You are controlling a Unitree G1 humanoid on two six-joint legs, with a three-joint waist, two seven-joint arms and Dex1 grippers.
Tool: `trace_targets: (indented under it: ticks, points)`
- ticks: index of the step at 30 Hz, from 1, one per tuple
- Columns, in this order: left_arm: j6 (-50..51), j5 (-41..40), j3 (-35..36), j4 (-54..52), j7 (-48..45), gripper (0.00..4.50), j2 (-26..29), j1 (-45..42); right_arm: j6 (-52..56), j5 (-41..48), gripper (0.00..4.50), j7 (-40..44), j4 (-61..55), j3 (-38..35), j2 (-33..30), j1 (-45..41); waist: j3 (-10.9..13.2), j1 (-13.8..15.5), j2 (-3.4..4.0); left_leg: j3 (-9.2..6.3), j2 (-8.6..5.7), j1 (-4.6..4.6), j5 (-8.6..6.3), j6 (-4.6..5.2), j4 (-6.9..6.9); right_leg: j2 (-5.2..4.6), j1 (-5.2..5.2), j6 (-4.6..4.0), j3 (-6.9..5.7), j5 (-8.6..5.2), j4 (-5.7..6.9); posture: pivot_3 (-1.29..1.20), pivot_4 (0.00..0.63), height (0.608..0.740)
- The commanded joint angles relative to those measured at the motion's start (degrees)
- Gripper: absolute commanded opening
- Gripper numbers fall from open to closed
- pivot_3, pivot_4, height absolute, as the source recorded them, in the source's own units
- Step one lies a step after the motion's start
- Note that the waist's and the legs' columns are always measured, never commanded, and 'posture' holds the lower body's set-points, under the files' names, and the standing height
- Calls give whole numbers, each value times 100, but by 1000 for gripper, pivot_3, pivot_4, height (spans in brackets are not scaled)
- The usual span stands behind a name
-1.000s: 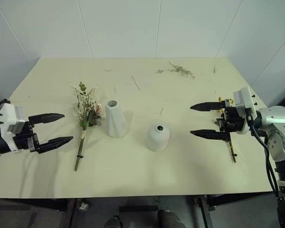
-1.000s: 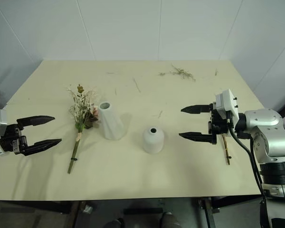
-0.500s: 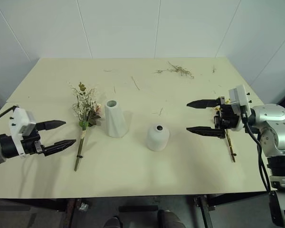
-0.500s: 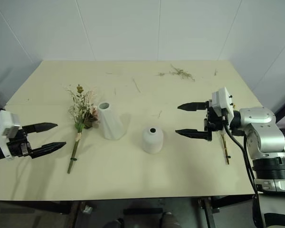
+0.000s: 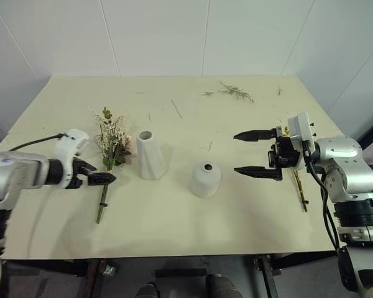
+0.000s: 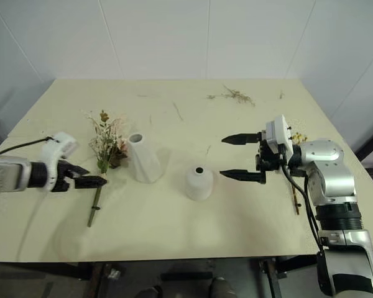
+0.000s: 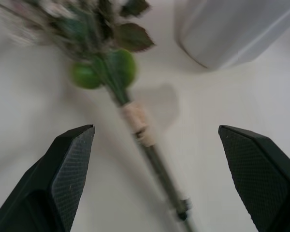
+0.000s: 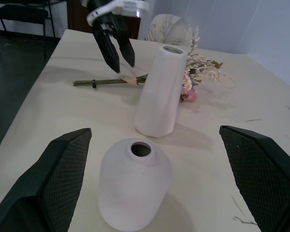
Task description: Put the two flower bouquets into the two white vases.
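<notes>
Reaching down over the big bouquet point(image 5: 112, 139), the left hand point(image 5: 102, 179) hangs with its fingers spread wide, straddling the wrapped stem just below the leaves and gripping nothing. The bouquet lies flat on the desk point(image 5: 174, 217), heads toward the far wall, right beside the tall vase point(image 5: 151, 154). The short vase point(image 5: 206, 179) stands a little apart, toward the robot's right. Just beyond it the right hand point(image 5: 250, 153) hovers level, fingers parted and empty, pointing at the vases, while the slim sprig point(image 5: 301, 186) lies on the desk partly beneath that arm.

Risks from here look plain enough. A thin stem flat on the desk leaves little room for fingertips, so a close set too high could miss, and one set too low could scrape the desk. A grasp near the tie, far from the heavy heads, may let the bunch droop or twist. With the tall vase so near, a sideways swing on lifting could knock it over. Its narrow neck will likely forgive little if the stems arrive tilted.
</notes>
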Motion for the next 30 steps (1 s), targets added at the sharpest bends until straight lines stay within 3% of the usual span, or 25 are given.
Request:
trace_targets:
  ticks: [1,17,26,30]
  points:
    - [741,46,-74,-166,252,4343,47,-305,98,170,4500,-129,-459,-96,51,152,0,-24,0,0,0,0,0,0,0,1,-1,0,3,0,0,0,150,740]
    - [796,398,-700,175,738,4343,-311,-230,672,758,4500,-385,-1368,-284,123,149,0,30,-2,0,0,1,-1,-9,40,5,8,3,10,0,18,0,150,740]
    - [551,473,-682,536,746,4343,-558,67,1035,1039,4500,-264,-1760,-376,-204,117,-2,35,0,0,-1,8,-2,-10,48,5,16,2,12,0,19,0,150,740]
    - [366,546,-722,689,720,3507,-602,105,1087,1074,4500,-192,-1819,-326,-268,29,-5,41,5,0,-1,18,-3,-8,69,5,31,1,12,-1,19,0,150,740]
